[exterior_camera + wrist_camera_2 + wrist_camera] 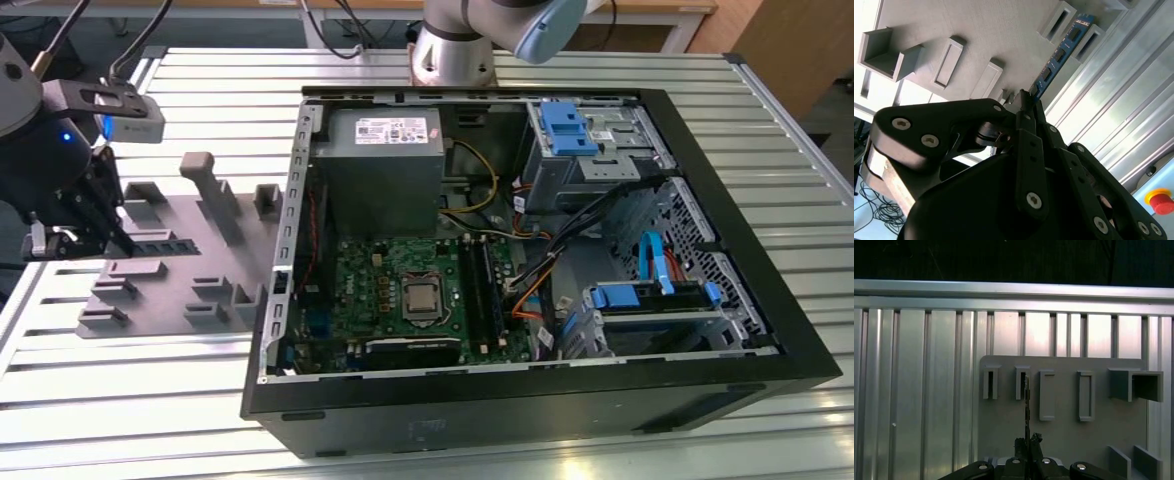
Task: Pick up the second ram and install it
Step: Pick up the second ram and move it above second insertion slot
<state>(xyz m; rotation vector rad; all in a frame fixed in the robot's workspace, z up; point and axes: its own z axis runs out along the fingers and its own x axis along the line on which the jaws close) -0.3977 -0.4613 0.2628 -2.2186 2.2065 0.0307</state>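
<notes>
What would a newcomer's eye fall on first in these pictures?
The open black computer case with its green motherboard dominates the middle of the exterior view, on the ribbed metal table. In the second wrist view, the arm's black hand is closed on one end of the thin blue circuit-board ram strip, over the grey plastic holder block that sits at the exterior view's left.
</notes>
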